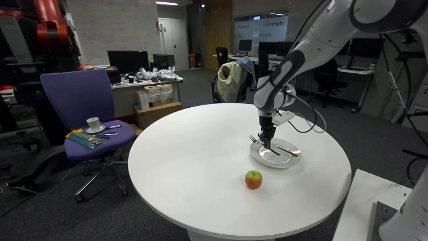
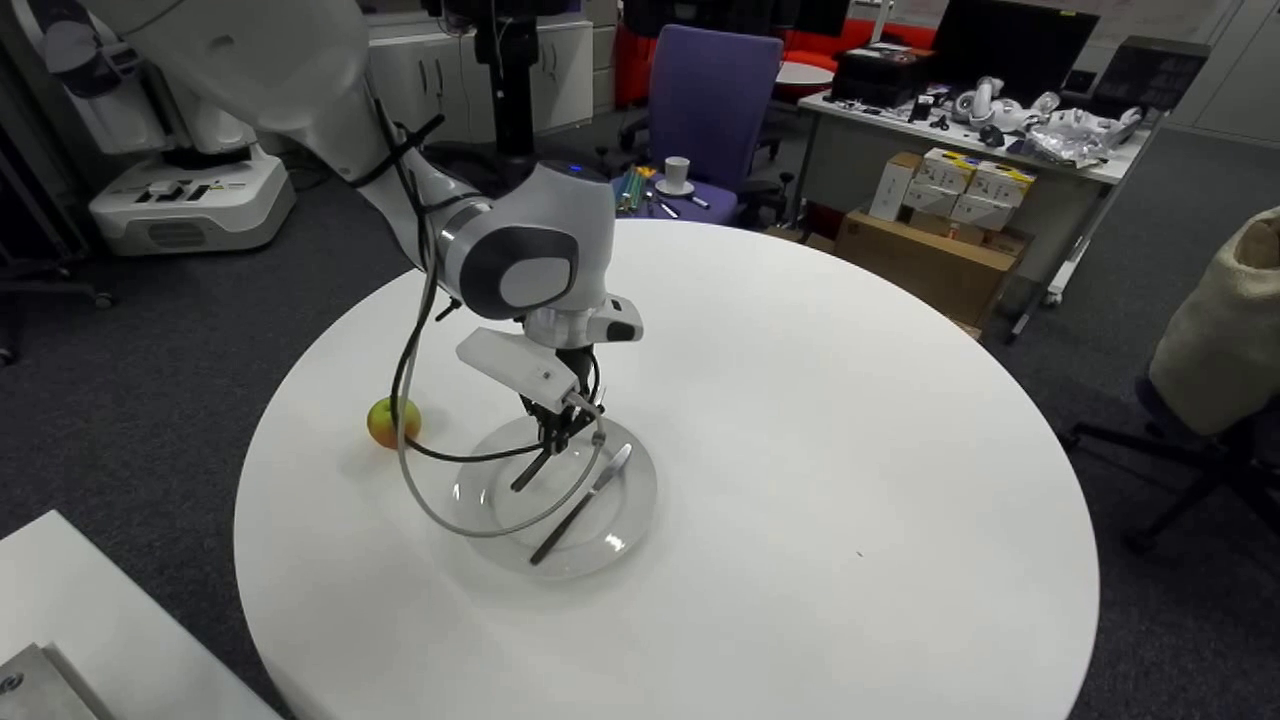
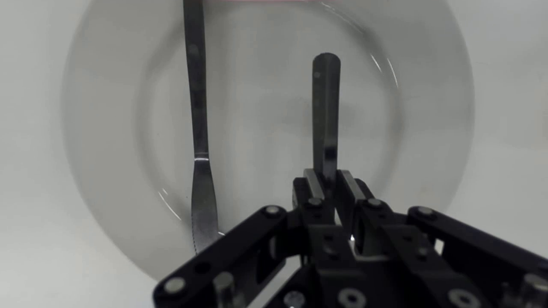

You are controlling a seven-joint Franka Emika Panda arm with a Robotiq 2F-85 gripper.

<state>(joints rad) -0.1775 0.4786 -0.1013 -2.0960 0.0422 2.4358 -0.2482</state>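
My gripper (image 1: 267, 146) points down over a white plate (image 1: 267, 162), also seen in an exterior view (image 2: 640, 505). In the wrist view its fingers (image 3: 328, 174) are closed on the dark handle of a fork (image 3: 326, 107). The handle's end sticks out past the fingers; the tines (image 1: 252, 138) show near the plate's rim in an exterior view. I cannot tell whether the fork touches the plate. A knife (image 3: 198, 102) lies across the plate beside the fork, apart from the gripper; it shows in both exterior views (image 1: 288, 152) (image 2: 582, 506).
A red-green apple (image 1: 253, 180) stands on the round white table (image 1: 187, 150) near the plate. Cables (image 2: 425, 300) hang in a loop from the arm over the plate. A purple chair (image 1: 78, 97) beyond the table holds a cup (image 1: 94, 124), saucer and pens.
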